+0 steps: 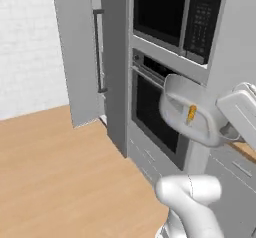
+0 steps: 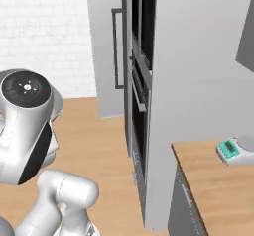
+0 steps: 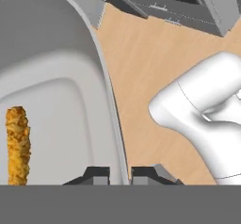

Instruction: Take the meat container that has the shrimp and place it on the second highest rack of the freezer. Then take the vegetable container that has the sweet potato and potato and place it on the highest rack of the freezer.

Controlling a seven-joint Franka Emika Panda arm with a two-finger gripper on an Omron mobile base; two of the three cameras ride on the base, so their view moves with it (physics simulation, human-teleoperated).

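Observation:
My gripper (image 1: 226,132) is shut on the right rim of the meat container (image 1: 187,109), a wide grey tray held tilted in the air in front of the black-glass wall oven (image 1: 150,107). The orange shrimp (image 1: 191,114) lies inside it. In the hand view the tray's rim (image 3: 110,110) runs down between the two finger tips of the gripper (image 3: 120,173), and the shrimp (image 3: 18,145) lies at the lower left. The freezer (image 1: 75,57), with its long dark bar handle (image 1: 98,52), stands to the left of the oven column. Its racks and the vegetable container with the sweet potato and potato are out of view.
A microwave (image 1: 175,12) sits above the oven, with drawers (image 1: 145,157) below it. Wood floor (image 1: 60,172) spreads in front of the freezer. In the right base view a wooden counter (image 2: 213,180) carries a green-faced scale (image 2: 230,149), and the freezer handle (image 2: 117,49) shows at the upper middle.

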